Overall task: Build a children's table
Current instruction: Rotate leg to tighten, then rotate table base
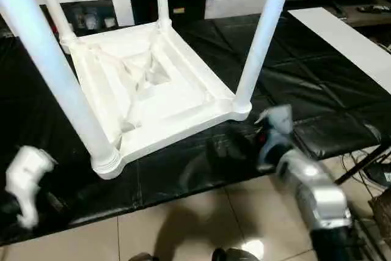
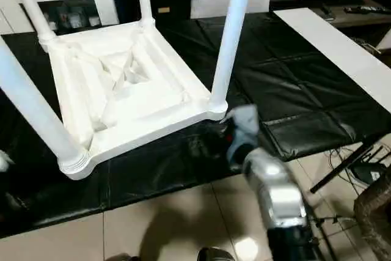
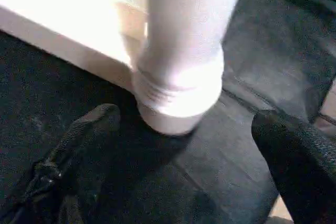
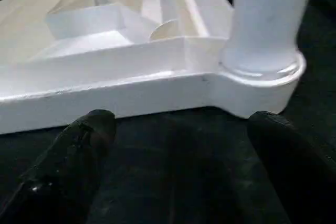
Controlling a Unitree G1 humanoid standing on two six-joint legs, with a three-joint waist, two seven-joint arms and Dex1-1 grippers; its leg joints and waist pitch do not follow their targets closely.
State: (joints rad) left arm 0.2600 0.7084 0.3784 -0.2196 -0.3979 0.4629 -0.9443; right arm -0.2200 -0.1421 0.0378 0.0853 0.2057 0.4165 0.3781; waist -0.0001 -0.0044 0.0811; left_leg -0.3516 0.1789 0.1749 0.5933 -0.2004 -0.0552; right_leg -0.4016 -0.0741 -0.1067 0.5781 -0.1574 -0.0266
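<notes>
Black fingers (image 3: 79, 145) of the left pincer (image 3: 184, 161) stand spread, empty, just short of the near-left leg (image 1: 55, 77). Spread too, the right pincer (image 4: 178, 150) faces the table's rim below the near-right leg (image 1: 263, 35). Upside down on the black mat (image 1: 305, 90), the children's table (image 1: 153, 84) has four legs standing in its sockets. A careless sweep could knock a leg askew or slide the top toward the mat's near edge. Open mat lies to the right; the floor (image 1: 201, 224) is close below.
</notes>
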